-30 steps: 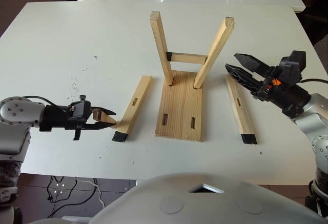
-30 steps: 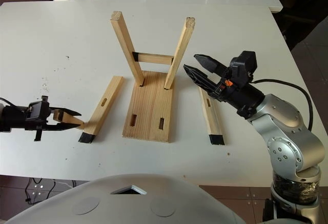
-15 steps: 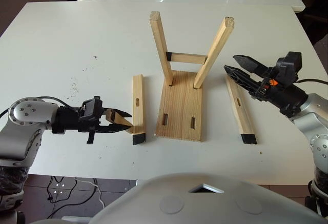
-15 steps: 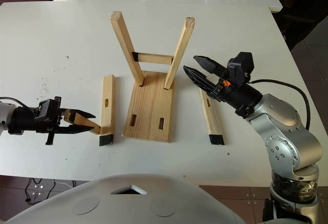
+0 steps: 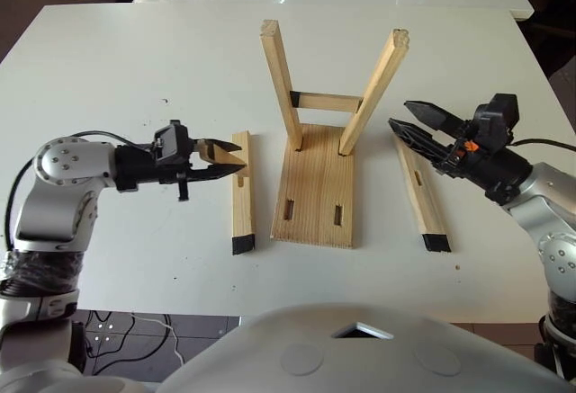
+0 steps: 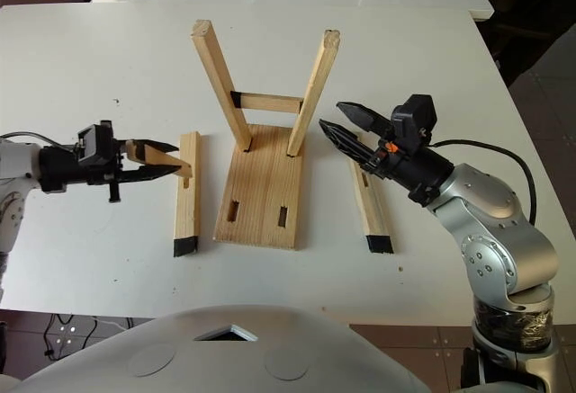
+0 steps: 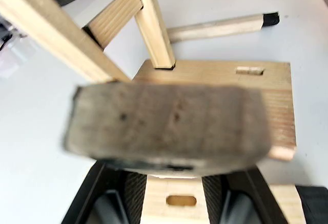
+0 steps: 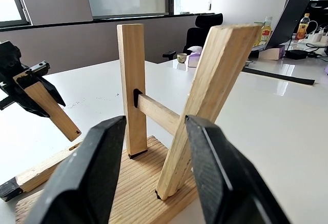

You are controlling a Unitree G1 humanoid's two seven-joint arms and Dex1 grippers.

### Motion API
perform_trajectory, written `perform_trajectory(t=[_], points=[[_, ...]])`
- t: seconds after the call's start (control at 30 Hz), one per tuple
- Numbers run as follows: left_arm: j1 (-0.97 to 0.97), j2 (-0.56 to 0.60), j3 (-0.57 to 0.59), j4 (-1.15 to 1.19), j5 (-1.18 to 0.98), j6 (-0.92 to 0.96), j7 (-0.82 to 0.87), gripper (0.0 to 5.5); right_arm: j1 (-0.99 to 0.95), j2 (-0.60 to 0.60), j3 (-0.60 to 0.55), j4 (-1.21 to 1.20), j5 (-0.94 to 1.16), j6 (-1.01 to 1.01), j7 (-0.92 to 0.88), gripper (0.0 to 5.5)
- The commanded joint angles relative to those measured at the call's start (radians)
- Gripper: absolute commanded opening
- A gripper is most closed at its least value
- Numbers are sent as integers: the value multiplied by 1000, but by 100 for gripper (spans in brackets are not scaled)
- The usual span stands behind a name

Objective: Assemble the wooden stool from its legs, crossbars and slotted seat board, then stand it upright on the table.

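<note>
White table [image 5: 108, 69]: seat board [image 5: 315, 209] flat, 2 legs [image 5: 281, 83] slotted in. Left gripper [image 5: 238, 159] clamps a crossbar [image 5: 216, 152] above a loose leg [image 5: 241, 204]; right gripper [image 5: 400, 114] gapes. Best square the crossbar's end over the slot [image 7: 181, 200]

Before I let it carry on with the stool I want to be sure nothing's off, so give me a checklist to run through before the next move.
1. Left gripper shut on the short crossbar: ok.
2. Left loose leg lying flat with its slot facing up: ok.
3. Crossbar end lined up with that slot: cannot tell.
4. Right gripper open and empty: ok.
5. Seat board with its two near slots free: ok.
</note>
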Motion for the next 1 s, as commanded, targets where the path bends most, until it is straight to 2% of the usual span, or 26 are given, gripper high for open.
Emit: perform_trajectory(t=[0.03, 0.17, 0.53, 1.0], points=[[-53, 10, -43, 95, 77, -73, -35, 131, -3, 9, 20, -2, -22, -15, -5, 211], [-59, 7, -68, 166, 119, -141, -64, 131, -3, 17, 36, 10, -41, -27, -2, 211], [-76, 21, -72, 147, 75, -53, -115, 131, 22, 32, 54, 5, -71, -46, -11, 211], [-61, 12, -117, 220, 158, -158, -134, 131, 26, 37, 70, 6, -93, -50, -8, 211]])
